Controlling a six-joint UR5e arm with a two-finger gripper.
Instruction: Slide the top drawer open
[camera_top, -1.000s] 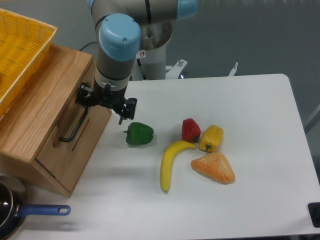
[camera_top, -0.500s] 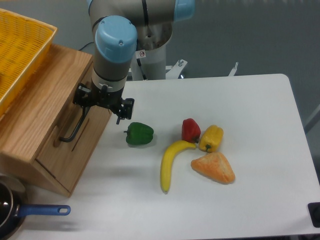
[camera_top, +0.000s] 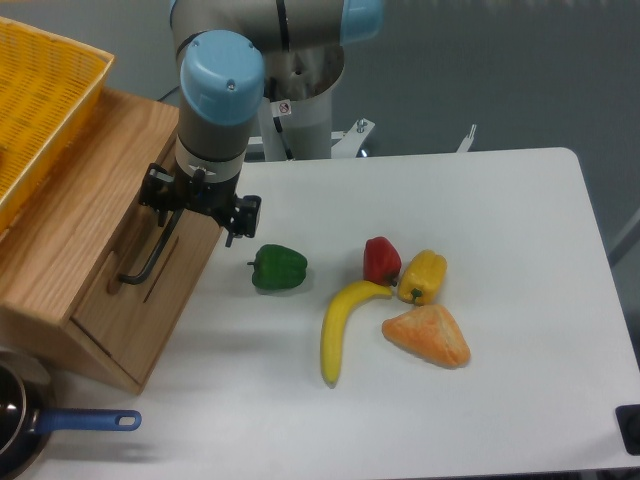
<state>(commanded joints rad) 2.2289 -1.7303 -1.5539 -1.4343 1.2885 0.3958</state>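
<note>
White tabletop (camera_top: 480, 300) fills most of the view, with grey floor and the arm's pale base behind it. At the left edge stands a light-oak chest, and the top drawer (camera_top: 150, 255) shows its front panel toward the tabletop, looking shut or nearly so, with a black bar handle (camera_top: 150, 255) running down the panel. A yellow mesh basket (camera_top: 40, 95) rests on top of the chest.

The claw (camera_top: 195, 205) hangs at the upper end of that handle, just in front of the drawer's front; its black fingers are spread wide open, not yet pinching the bar. By my reading the step in hand is the approach and grasp of the handle. The next move calls for a firm hold on the bar and then a straight pull away from the chest, out over the tabletop, along the drawer's own line of travel.

A green pepper (camera_top: 279, 268) lies near that path and might be nudged.

A small round red-and-white sticker sits on the arm's base, too small to read; no other writing shows.
</note>
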